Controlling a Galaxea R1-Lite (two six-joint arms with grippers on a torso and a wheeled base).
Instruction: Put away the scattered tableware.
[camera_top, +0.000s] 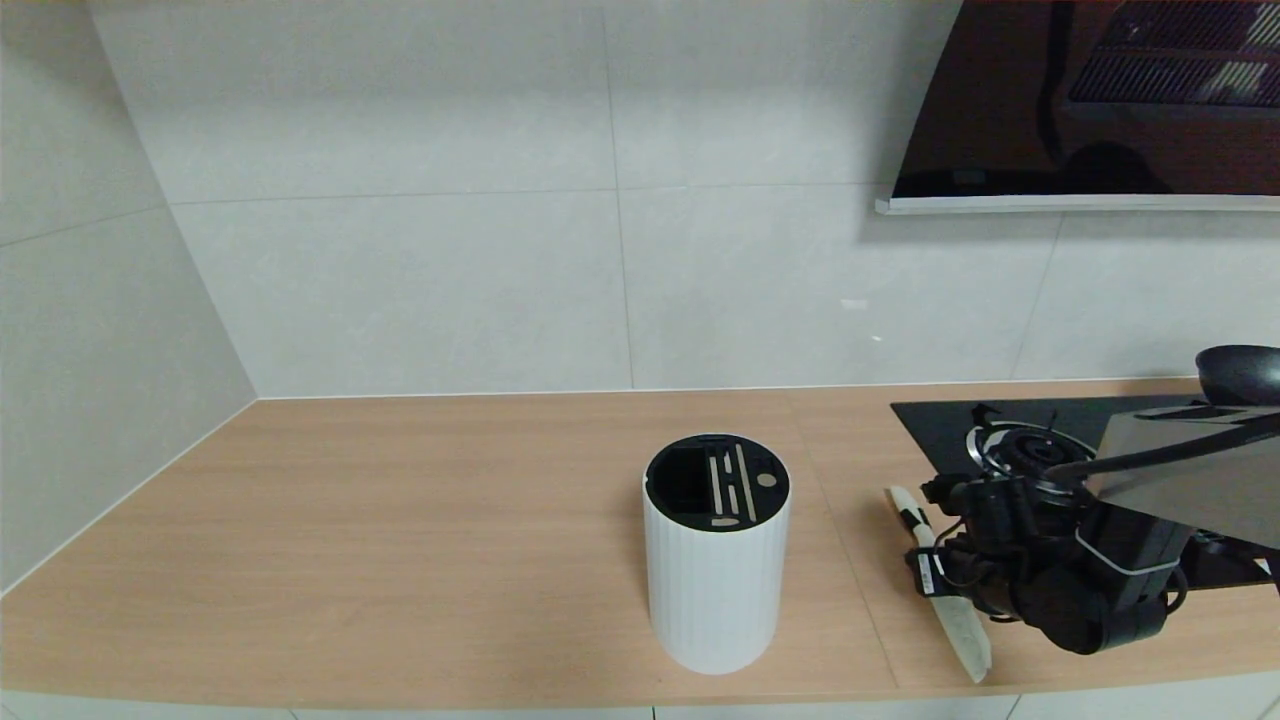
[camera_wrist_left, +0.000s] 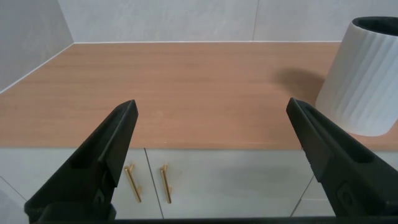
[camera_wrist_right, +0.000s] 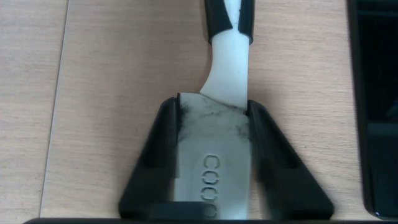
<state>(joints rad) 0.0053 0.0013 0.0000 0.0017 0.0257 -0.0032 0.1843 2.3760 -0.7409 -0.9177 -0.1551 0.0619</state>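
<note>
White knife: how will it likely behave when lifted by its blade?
Probably stiff and light: the white knife is thin and flat. Its smooth blade may slip in the right gripper. The unsupported handle could tip it downward.

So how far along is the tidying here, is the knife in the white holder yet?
Nothing done yet: no utensil stands in the white ribbed cylindrical holder. In hand: the right hand is shut on the blade of the white knife with a black-banded handle, which seems to lie on the wooden counter. Left: lift it and slot it in. The left hand hangs open, empty.
</note>
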